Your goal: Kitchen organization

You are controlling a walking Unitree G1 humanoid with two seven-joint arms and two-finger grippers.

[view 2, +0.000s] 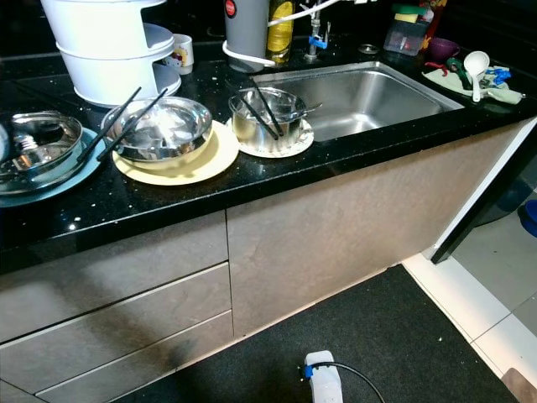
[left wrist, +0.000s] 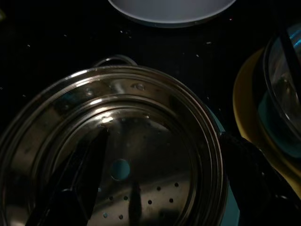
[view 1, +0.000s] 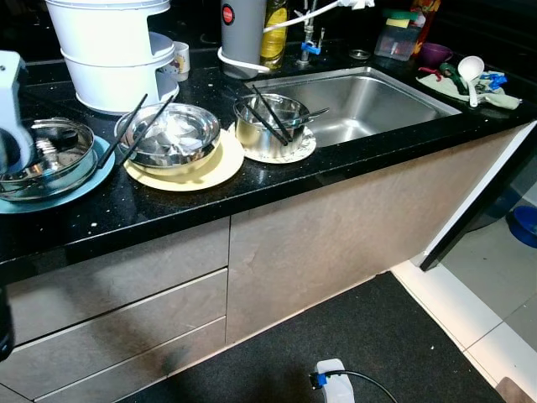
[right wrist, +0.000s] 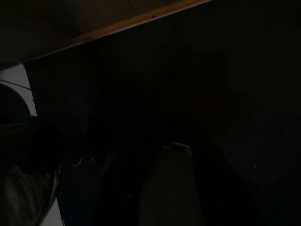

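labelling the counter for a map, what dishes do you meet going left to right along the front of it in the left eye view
Perforated steel pan on a blue plate → steel bowl with chopsticks on a yellow plate → small steel pot with chopsticks on a patterned plate → sink → white ladle on a cloth.

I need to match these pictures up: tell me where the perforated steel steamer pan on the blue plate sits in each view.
Left eye view: steamer pan at the far left of the counter, on the blue plate.
Right eye view: at the far left edge, partly cut off.
Left wrist view: close up, from above.
Right wrist view: too dark to make it out.
Shared landmark: the yellow plate beside it.
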